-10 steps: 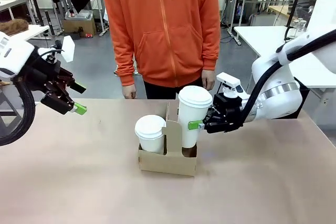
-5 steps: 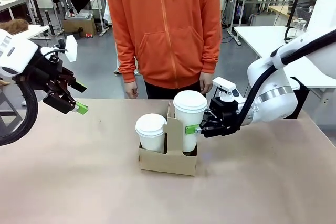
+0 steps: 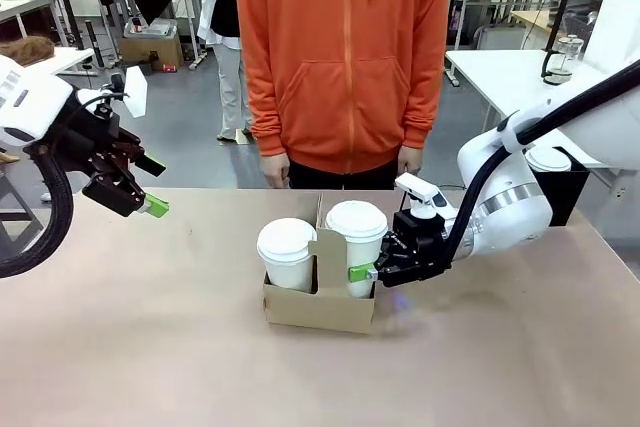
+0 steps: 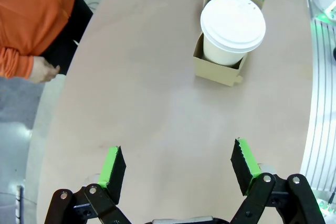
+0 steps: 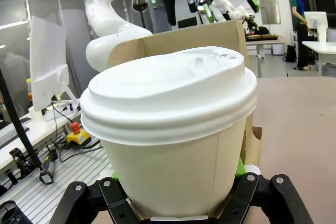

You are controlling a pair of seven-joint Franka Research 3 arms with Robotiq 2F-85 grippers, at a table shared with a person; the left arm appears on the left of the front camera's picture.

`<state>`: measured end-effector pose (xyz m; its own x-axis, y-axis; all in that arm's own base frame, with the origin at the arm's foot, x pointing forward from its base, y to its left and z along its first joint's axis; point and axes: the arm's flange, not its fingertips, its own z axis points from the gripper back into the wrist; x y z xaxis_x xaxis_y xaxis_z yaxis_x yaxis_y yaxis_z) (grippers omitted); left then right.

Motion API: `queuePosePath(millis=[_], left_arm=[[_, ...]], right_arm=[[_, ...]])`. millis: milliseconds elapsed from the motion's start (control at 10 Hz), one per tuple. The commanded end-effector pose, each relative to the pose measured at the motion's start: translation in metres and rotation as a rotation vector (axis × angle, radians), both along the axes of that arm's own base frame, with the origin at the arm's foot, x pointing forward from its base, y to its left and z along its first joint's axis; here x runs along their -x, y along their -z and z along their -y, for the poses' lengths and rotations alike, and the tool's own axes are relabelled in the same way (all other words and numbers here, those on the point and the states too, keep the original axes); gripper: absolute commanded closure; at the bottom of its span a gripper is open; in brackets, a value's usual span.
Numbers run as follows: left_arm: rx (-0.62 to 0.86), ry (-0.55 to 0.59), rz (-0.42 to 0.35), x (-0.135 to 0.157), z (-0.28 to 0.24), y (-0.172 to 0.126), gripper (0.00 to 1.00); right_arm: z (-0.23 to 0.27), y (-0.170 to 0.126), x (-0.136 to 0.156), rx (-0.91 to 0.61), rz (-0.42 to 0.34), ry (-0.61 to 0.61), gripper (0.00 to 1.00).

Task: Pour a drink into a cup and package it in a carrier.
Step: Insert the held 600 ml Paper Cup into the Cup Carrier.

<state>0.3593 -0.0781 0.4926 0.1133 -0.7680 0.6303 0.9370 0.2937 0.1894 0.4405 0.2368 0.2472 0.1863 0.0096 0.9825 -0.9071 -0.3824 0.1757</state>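
The brown cardboard carrier [image 3: 318,309] stands mid-table with its upright handle between two slots. A lidded white cup [image 3: 286,252] sits in its left slot. A second lidded white cup [image 3: 356,229] stands low in the right slot, with my right gripper [image 3: 366,272] shut on its side. In the right wrist view this cup [image 5: 173,129] sits between the fingers, with the carrier's handle [image 5: 157,45] behind it. My left gripper [image 3: 150,205] hangs open above the table's left side, nothing between its pads [image 4: 113,165]; its view shows the left cup [image 4: 232,24] in the carrier [image 4: 218,71]. The drink is hidden under the lids.
A person in an orange hoodie [image 3: 345,57] stands at the far edge, hands [image 3: 275,169] hanging near the table. A black box [image 3: 568,187] sits behind my right arm at the right. Bare tabletop [image 3: 150,327] lies around the carrier.
My right gripper has lowered the cup down into the carrier's right slot and shifted slightly left. The person has stepped to the right. My left arm has barely moved.
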Motion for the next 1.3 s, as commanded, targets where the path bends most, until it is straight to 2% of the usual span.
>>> queuePosePath(millis=[0, 600, 700, 1200], left_arm=[[0.014, 0.01, 0.005, -0.003, 0.0, 0.001, 0.0], [0.014, 0.01, 0.005, -0.003, 0.0, 0.001, 0.0], [0.014, 0.01, 0.005, -0.003, 0.0, 0.001, 0.0], [0.014, 0.01, 0.005, -0.003, 0.0, 0.001, 0.0]], right_arm=[[-0.004, 0.005, -0.005, 0.01, 0.058, -0.033, 0.19], [0.002, 0.013, -0.009, 0.028, 0.11, -0.05, 0.19], [0.004, 0.01, -0.006, 0.048, 0.146, -0.05, 0.0], [0.045, -0.029, -0.006, 0.084, 0.179, 0.003, 0.0]])
